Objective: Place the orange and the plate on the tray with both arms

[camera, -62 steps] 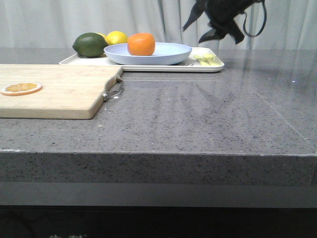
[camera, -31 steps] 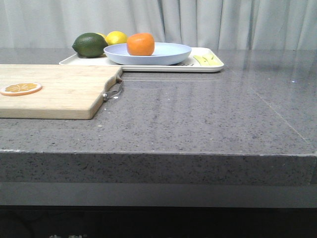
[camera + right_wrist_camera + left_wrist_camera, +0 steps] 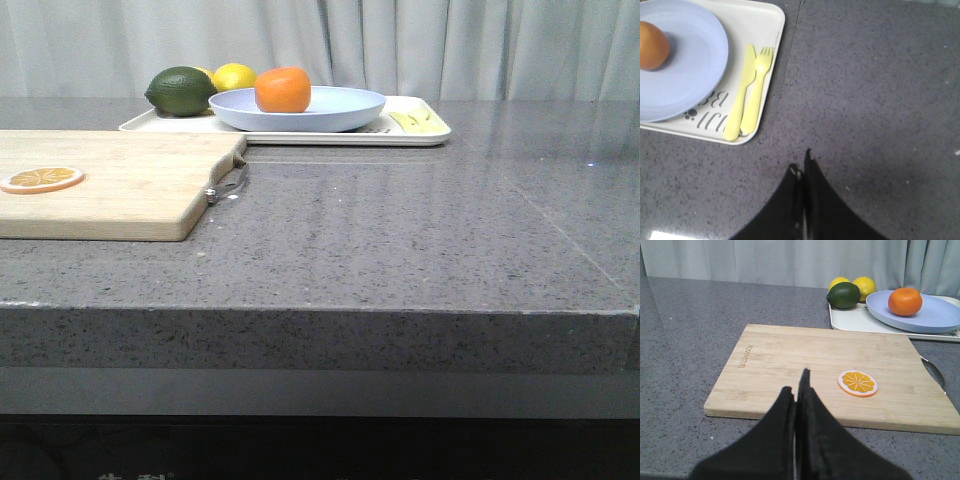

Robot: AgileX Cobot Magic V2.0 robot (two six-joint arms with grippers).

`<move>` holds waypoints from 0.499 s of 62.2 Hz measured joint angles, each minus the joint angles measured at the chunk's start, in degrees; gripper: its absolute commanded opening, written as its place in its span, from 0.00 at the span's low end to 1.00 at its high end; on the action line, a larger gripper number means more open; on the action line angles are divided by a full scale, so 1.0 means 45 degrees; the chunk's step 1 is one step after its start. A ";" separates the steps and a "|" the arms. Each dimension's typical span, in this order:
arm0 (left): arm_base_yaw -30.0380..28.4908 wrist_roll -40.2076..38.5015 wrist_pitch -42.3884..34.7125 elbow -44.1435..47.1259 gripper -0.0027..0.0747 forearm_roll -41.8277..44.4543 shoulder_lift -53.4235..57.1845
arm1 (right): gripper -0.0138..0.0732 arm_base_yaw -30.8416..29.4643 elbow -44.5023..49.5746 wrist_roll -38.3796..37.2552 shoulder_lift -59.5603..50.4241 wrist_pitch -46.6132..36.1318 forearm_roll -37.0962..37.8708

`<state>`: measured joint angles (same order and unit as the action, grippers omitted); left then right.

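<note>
The orange (image 3: 282, 89) sits on the pale blue plate (image 3: 340, 108), toward the plate's left side in the front view, and the plate rests on the white tray (image 3: 425, 136) at the far edge of the grey counter (image 3: 400, 230). On the same tray, left of the plate, lie a dark green avocado (image 3: 181, 90) and a yellow lemon (image 3: 235, 76), the lemon just behind the avocado; the left wrist view shows a second lemon (image 3: 839, 282) beside the first. At the right end of the tray a pale yellow plastic knife (image 3: 739, 95) and fork (image 3: 756, 90) lie side by side, touching, just beside the plate's rim, and dark lettering is printed on the tray's surface near them. Nearer the camera, on the left of the counter, lies a light wooden cutting board (image 3: 120, 185) with a metal handle at its right edge, and a flat dried orange slice (image 3: 42, 179) rests on it. Neither arm shows in the front view. In its wrist view the left claw (image 3: 797, 390) has its two black fingers pressed together with nothing between them, above the near edge of the cutting board. The right claw (image 3: 802, 167) is likewise closed and empty, over bare counter, to the side of the tray's cutlery corner and apart from it.
</note>
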<state>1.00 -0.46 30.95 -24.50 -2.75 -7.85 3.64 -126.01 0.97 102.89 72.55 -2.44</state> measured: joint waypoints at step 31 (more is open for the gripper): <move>0.0000 0.0000 0.0000 0.0000 0.01 0.0000 0.0000 | 0.10 0.0000 1.2753 0.0963 -0.7375 -0.4776 0.0000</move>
<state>1.00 -0.46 30.95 -24.50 -2.75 -7.85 3.64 -68.62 5.30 69.71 51.05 -2.44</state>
